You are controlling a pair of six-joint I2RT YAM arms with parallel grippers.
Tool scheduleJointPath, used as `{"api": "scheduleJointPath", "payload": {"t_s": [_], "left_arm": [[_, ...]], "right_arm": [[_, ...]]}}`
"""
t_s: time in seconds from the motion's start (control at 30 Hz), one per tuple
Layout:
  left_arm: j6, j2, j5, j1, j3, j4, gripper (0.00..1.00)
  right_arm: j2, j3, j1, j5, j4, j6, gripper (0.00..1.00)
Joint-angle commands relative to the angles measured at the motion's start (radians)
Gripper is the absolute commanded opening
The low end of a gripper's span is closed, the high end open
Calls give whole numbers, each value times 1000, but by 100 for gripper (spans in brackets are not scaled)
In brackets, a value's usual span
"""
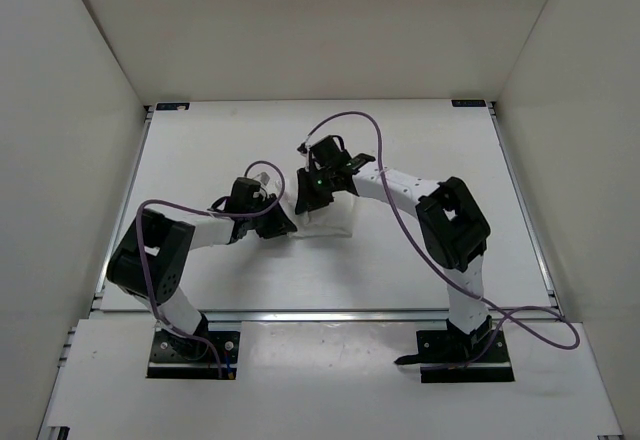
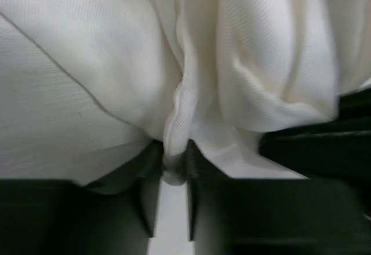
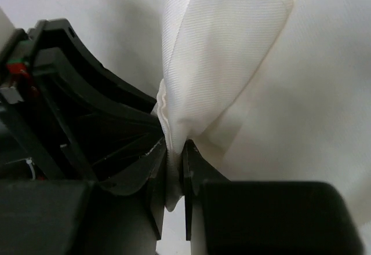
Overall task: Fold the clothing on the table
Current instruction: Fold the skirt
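- Nearest, we saw the left gripper [image 2: 172, 171] straddling a fold of the clothing [image 1: 336, 223]; we could not tell whether it pinched.
- Beyond, the clothing lay bunched mid-way across the table [image 1: 430, 150].
- Farther, the right gripper [image 3: 174, 168] clamped another fold.

White clothing [image 2: 261, 64] with fine ribbed weave, white table [image 1: 430, 140], purple cables [image 1: 352, 114], black left tool [image 2: 173, 171], black right tool [image 3: 174, 177], white-and-black arms [image 1: 200, 232], plain white walls [image 1: 300, 20]
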Motion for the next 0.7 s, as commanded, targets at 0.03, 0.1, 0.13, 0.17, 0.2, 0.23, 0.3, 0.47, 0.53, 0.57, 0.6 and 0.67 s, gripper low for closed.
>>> {"api": "scheduleJointPath", "payload": {"t_s": [0.03,0.1,0.13,0.17,0.2,0.23,0.3,0.47,0.53,0.57,0.6,0.67], "left_arm": [[-21,-78,36,41,-41,1,44],[-30,-116,45,56,-47,-4,49],[-43,-150,47,67,-52,-5,53],[-47,-187,62,79,-55,-18,54],[-47,-201,61,85,-66,-30,54],[-49,-243,68,100,-70,-36,55],[-57,-297,76,123,-98,-62,56],[-58,-503,55,159,-162,-138,57],[-41,-578,21,163,-167,-198,58],[-37,-627,4,166,-165,-237,59],[-23,-667,7,177,-162,-275,59],[27,-702,30,197,-132,-346,62]], "right_arm": [[-43,39,23,-97,12,17,20],[-95,10,31,-123,35,12,30],[-127,2,37,-135,41,8,34],[-155,-15,34,-147,47,12,42],[-199,-42,34,-160,61,11,44],[-236,-48,29,-176,69,8,44],[-299,-84,22,-193,90,15,48],[-409,-188,-61,-239,190,60,46],[-396,-200,-121,-287,228,84,41],[-385,-206,-129,-314,239,93,40],[-371,-199,-142,-316,236,96,38],[-368,-208,-161,-326,245,95,37]]}}
